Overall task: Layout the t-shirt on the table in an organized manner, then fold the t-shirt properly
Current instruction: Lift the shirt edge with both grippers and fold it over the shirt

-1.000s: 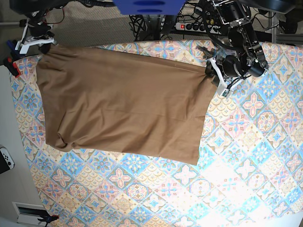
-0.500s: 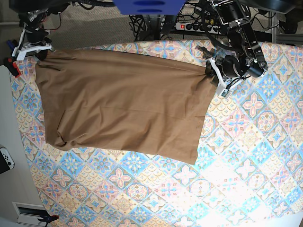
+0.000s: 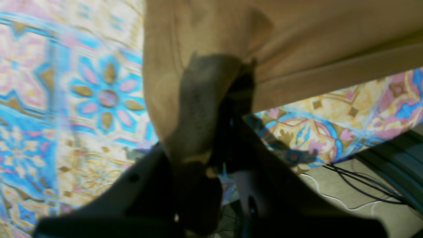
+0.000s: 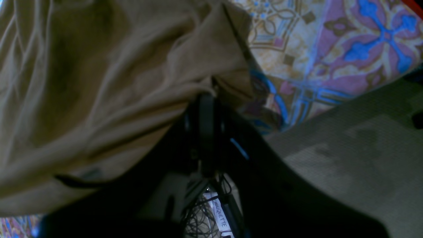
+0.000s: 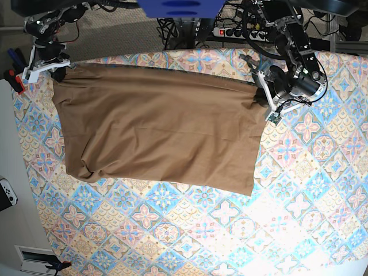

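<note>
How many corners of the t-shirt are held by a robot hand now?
2: the left hand grips one far corner of the t-shirt, the right hand the other.

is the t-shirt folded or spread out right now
Spread, not folded: the t-shirt lies as one wide sheet on the table, each top corner pinched by the left gripper and right gripper.

T-shirt (image 5: 155,126) on patterned table (image 5: 299,190)

The shirt (image 5: 158,129) lies spread on the worktop (image 5: 299,190), toward its far side, with each far corner at a gripper: left (image 5: 260,95), right (image 5: 57,66).
</note>
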`<state>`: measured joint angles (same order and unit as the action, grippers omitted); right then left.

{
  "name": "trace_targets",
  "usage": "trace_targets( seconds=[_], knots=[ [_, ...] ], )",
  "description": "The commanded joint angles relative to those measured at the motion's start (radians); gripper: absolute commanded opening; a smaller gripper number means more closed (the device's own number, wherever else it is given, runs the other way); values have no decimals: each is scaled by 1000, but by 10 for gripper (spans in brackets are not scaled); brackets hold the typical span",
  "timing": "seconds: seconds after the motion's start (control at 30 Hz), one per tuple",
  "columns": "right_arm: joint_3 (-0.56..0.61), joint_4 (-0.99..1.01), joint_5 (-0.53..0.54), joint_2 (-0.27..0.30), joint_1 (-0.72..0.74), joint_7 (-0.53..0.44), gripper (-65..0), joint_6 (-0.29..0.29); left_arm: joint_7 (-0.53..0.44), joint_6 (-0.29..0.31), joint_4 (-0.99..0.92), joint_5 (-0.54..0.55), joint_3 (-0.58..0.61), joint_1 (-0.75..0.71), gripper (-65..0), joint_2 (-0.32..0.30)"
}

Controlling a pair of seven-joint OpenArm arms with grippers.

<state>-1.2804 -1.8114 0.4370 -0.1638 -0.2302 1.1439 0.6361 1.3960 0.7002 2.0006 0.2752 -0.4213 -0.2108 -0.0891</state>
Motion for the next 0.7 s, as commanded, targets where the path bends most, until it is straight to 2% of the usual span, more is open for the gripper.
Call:
trace_targets(
  seconds=[0.0,0.2,0.67],
  knots=[
    [-2,-23,12,14,1,-28,-650,-2,-11,-2,19,-4,0,12,-650,-8],
    [6,-26,12,14,1,-25,-650,-2,-11,-2,-14,-4,-8,43,-650,-7],
    [114,-26,10,16,2,-29,-650,-5,-10,-2,-65,-4,-1,98,-650,-7]
  ],
)
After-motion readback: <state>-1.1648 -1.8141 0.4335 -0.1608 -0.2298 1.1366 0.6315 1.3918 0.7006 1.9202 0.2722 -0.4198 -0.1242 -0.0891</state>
